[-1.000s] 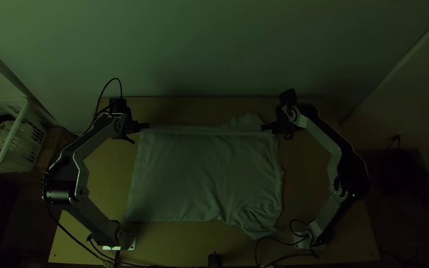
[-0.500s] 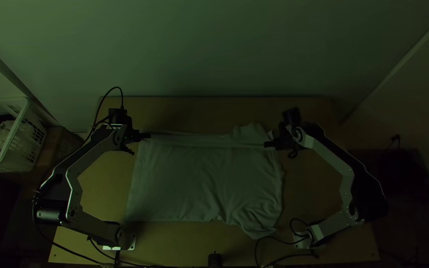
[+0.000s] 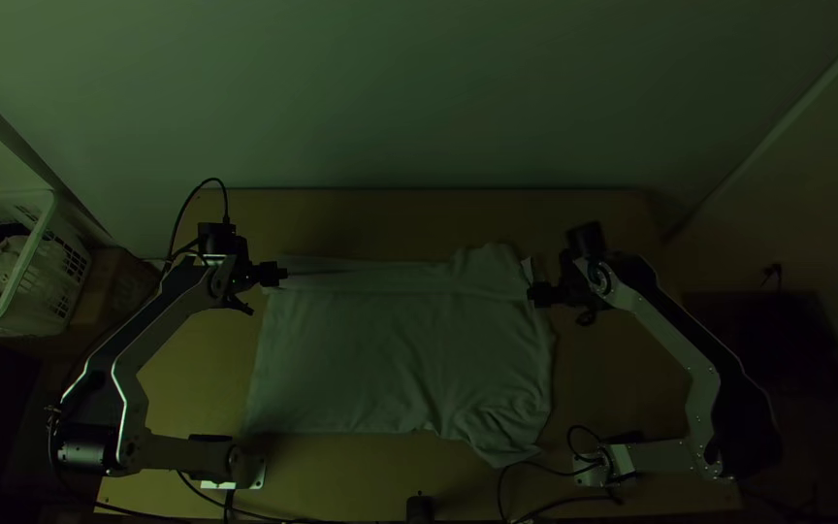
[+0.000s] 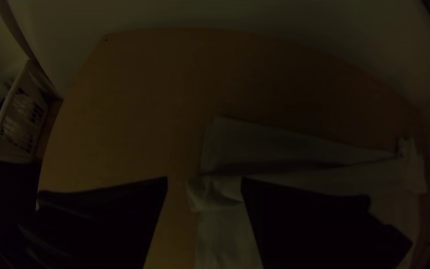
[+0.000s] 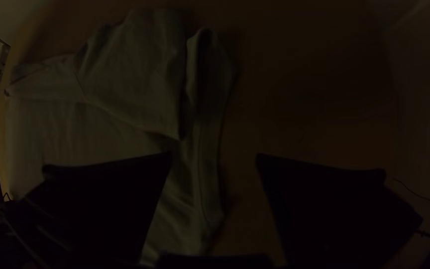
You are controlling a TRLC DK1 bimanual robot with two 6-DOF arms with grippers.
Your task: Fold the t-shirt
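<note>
Pale cloth t-shirt (image 3: 390, 349) lies lengthwise between the black left gripper (image 4: 204, 180) and the black right gripper (image 5: 214, 155), both spread near its far corners.

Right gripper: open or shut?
Open: the right gripper has its fingers wide apart in the right wrist view, with part of the t-shirt and table showing between them.

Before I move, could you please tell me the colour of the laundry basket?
The basket is white; the top view shows it best.
</note>
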